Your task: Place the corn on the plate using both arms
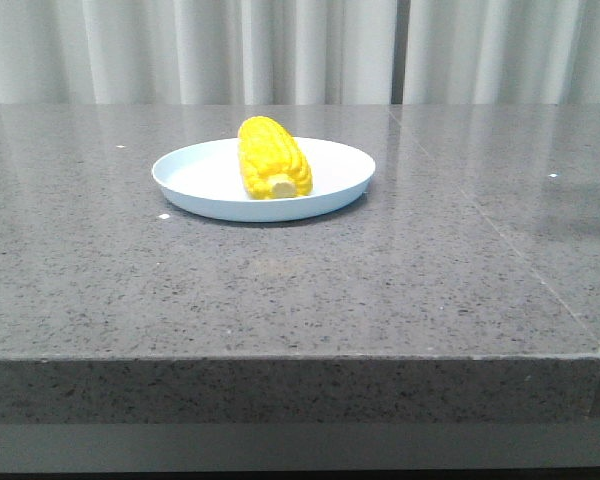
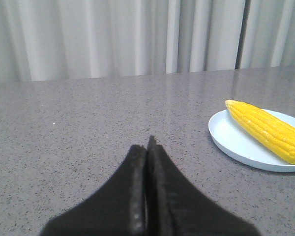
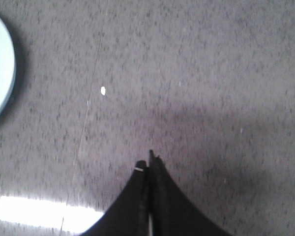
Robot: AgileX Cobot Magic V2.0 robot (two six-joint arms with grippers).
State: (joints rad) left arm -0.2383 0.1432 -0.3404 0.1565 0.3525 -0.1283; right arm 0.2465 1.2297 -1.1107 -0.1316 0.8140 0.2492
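The yellow corn (image 1: pixel 272 158) lies on the pale blue-white plate (image 1: pixel 195 178) on the grey stone table, its pale stub end toward the camera. From the left wrist, the corn (image 2: pixel 268 129) rests across the plate (image 2: pixel 231 143), well off to one side of my left gripper (image 2: pixel 148 145), which is shut and empty over bare table. My right gripper (image 3: pixel 148 163) is also shut with nothing in it, above bare table; only the plate's rim (image 3: pixel 5 73) shows at that view's edge. Only a bit of one gripper appears in the front view, at its right edge.
A seam (image 1: pixel 525 262) runs across the tabletop to the right of the plate. A white curtain (image 1: pixel 280 50) hangs behind the table. The table's front edge (image 1: pixel 280 358) is near the camera. A small white speck (image 3: pixel 103 90) lies on the table.
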